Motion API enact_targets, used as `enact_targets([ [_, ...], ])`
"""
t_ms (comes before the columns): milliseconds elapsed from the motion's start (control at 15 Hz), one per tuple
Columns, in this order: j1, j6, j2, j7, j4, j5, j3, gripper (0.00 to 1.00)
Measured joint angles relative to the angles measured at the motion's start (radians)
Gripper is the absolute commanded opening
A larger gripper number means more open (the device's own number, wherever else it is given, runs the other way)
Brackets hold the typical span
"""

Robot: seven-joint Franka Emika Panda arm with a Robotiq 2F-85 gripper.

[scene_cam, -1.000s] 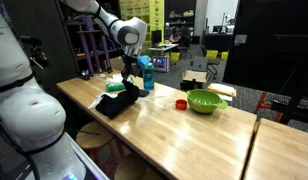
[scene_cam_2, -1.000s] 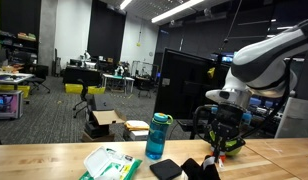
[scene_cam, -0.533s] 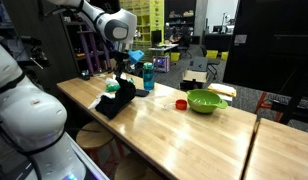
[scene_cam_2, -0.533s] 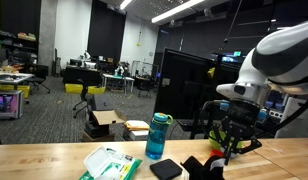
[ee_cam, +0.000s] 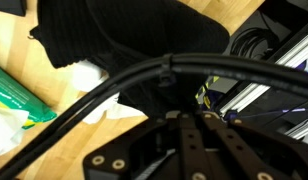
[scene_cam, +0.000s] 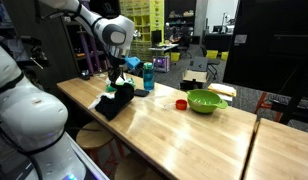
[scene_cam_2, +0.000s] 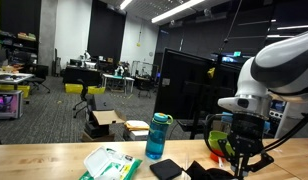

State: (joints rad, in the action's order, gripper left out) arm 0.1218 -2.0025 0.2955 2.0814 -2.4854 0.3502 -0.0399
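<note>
At the left of the table in an exterior view, our gripper hangs with its jaws together over the black cloth. We cannot tell whether it pinches a fold. A cable hides much of the wrist view. Rightward stand a capped teal bottle and a green bowl, its inside hard to make out.

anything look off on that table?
Only the black cloth: crumpled in a heap near the edge of the table, by the hand. The water bottle and green bowl stand upright; nothing spilled.
</note>
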Motion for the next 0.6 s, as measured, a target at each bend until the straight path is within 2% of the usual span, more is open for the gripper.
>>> enact_targets([
  [133, -0.001, 0.006, -0.031, 0.013, 0.010, -0.016, 0.015, 0.01],
  [200, -0.002, 0.006, -0.051, 0.017, 0.018, -0.025, 0.022, 0.18],
  [267, -0.004, 0.006, -0.074, 0.018, 0.029, -0.034, 0.029, 0.29],
  [333, -0.007, 0.006, -0.099, 0.020, 0.042, -0.043, 0.034, 0.32],
  [600, -0.027, 0.006, -0.208, 0.021, 0.095, -0.076, 0.043, 0.58],
])
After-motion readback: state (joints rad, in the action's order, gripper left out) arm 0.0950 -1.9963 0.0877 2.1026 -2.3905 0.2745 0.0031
